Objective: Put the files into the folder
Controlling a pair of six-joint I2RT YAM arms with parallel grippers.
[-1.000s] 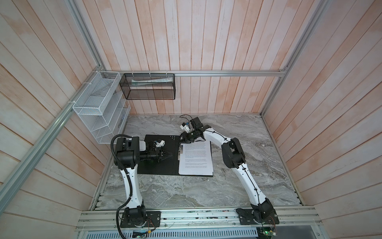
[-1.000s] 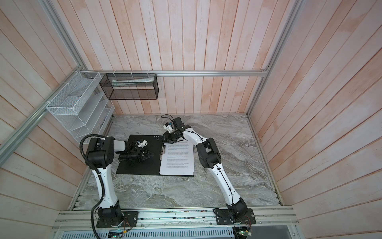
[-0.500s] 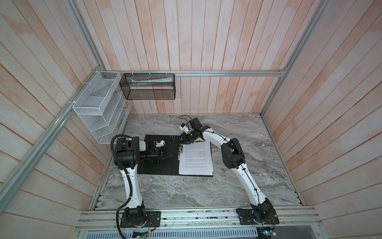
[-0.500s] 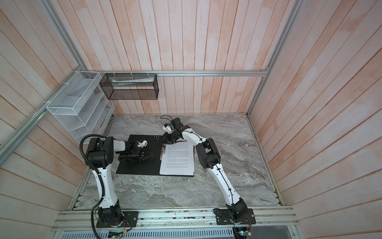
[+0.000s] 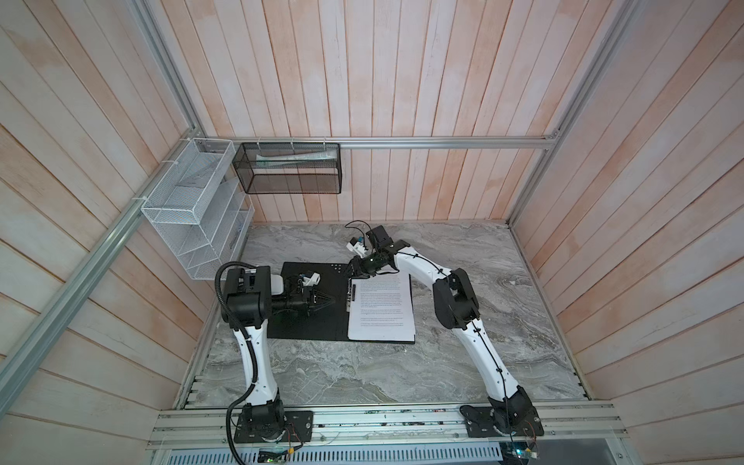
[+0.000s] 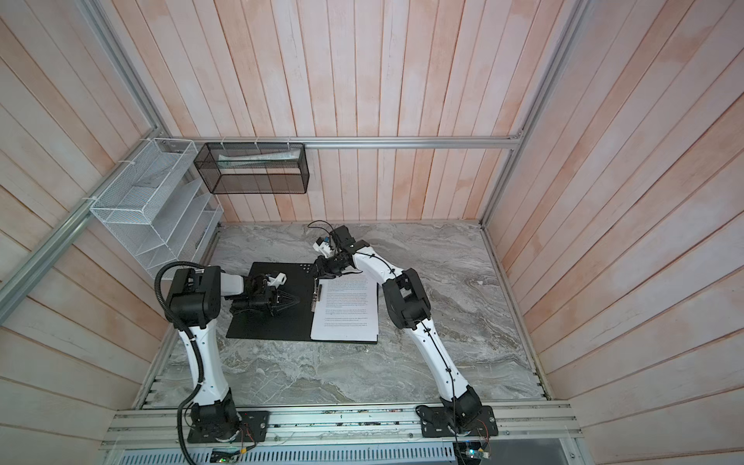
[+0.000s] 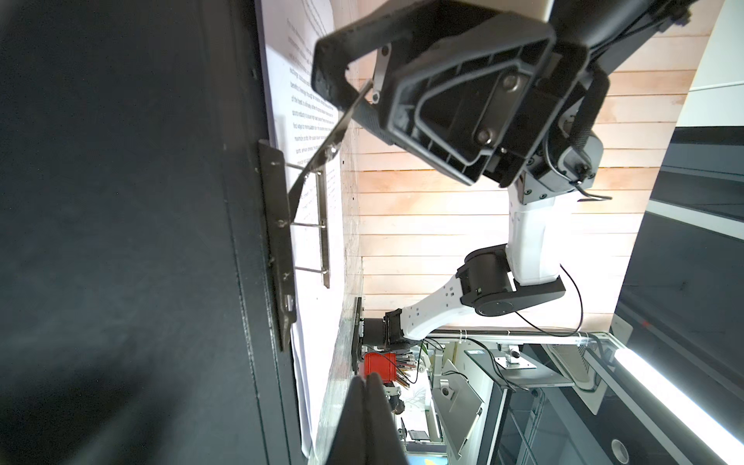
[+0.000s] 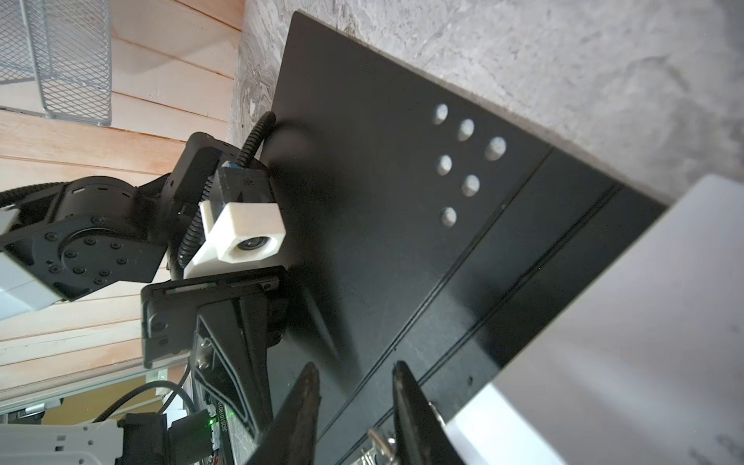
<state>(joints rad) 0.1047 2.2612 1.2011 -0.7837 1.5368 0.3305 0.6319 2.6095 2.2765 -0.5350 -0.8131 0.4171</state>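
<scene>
The folder (image 5: pixel 306 331) lies wide open on the gray table (image 5: pixel 362 382), black inside up, so paper can go in. The files (image 5: pixel 380 310) already lie on its right half, with one long edge tucked up to the metal clip (image 5: pixel 351 296) that runs down the middle fold. The right gripper (image 5: pixel 357 277) is down at the far end of that clip. In the left wrist view the thin clip lever (image 7: pixel 322 149) sticks up at a slant, and its tip sits between the two jaws, which stand a little apart. I cannot tell if they are pinching the lever or only touching it. I think the lever is up so the clip bar (image 7: pixel 324 229) is off the paper, and it must go down to hold the sheets. The left gripper (image 5: pixel 327 300) has its jaws pressed together with nothing in them. It lies low over the folder's left half, likely to keep the cover flat and stop it from sliding; I cannot tell if it really touches. On the wall, the black mesh basket (image 5: pixel 290 171) has something pale and flat in it, maybe more paper. The white wire rack (image 5: pixel 189 209) hangs beside it; I cannot make out what is on its shelves.
</scene>
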